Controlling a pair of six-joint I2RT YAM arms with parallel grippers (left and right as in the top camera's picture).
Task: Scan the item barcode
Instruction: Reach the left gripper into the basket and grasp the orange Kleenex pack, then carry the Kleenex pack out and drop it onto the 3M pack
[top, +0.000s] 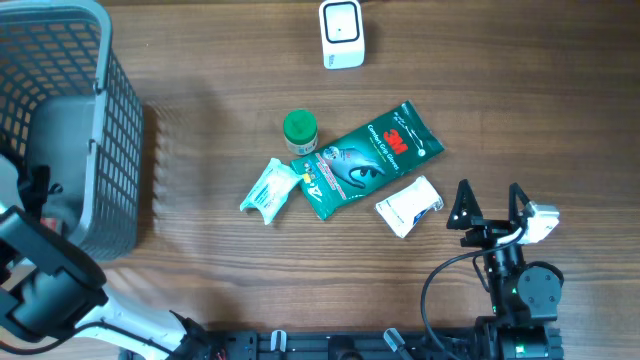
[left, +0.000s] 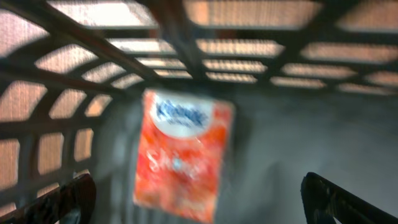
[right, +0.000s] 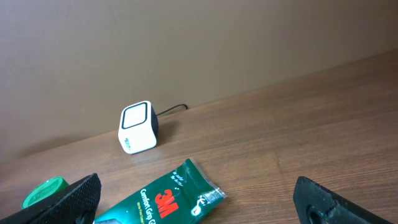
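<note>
A red-orange Kleenex tissue pack (left: 183, 158), blurred, is inside the grey mesh basket (top: 105, 150). My left gripper (left: 199, 202) is open wide above it, and neither finger touches the pack. The white barcode scanner (top: 341, 33) stands at the table's far edge and also shows in the right wrist view as the scanner (right: 137, 127). In the middle of the table lie a green 3M glove pack (top: 370, 158), a green-capped bottle (top: 299, 130), a white packet (top: 268, 190) and a white-and-blue pack (top: 409, 205). My right gripper (top: 490, 205) is open and empty, just right of the white-and-blue pack.
The basket fills the table's left end, and its dark lattice walls (left: 249, 43) close in around the left gripper. The left arm (top: 45, 285) reaches in from the near-left corner. A brown wall (right: 186, 43) rises behind the scanner.
</note>
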